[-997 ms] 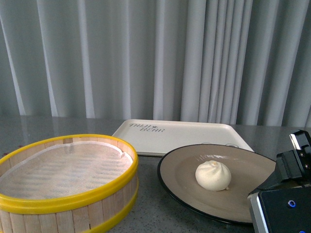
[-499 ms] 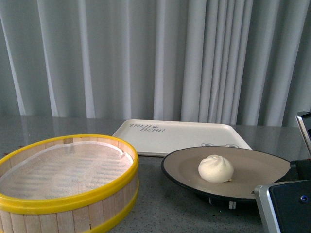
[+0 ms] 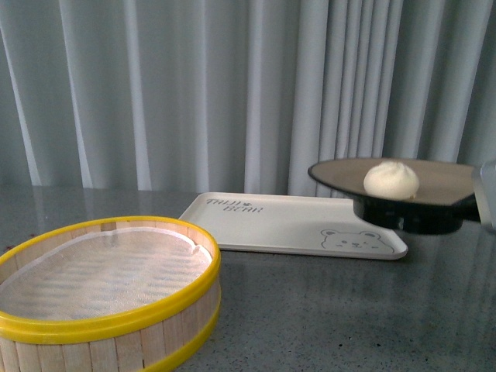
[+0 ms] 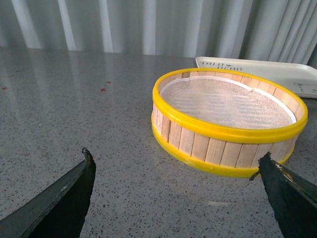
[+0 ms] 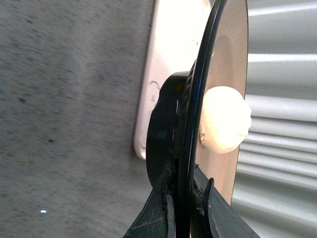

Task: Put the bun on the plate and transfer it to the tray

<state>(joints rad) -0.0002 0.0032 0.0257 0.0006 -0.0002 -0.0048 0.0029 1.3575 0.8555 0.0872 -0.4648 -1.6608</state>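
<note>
Steamer basket (image 3: 108, 287) lower left on the worktop (image 3: 325, 310); tray (image 3: 279, 225) behind it, centre frame — plate (image 3: 341, 170), bun (image 3: 391, 179) on it, raised at right above the tray's end.

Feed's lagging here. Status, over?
Right gripper shut on plate rim; left gripper open, empty. Bun on plate, held off the table near tray's right end. Nothing between; steamer sits left.

Front view: low at worktop (image 3: 349, 325) near edge, facing curtain (image 3: 232, 93) along far edge. Left wrist view: close over worktop, facing steamer basket (image 4: 228, 124), also in front view. Right wrist view: rolled sideways, very close on plate (image 5: 230, 34) rim. Tray (image 5: 168, 49) shows in all three.
</note>
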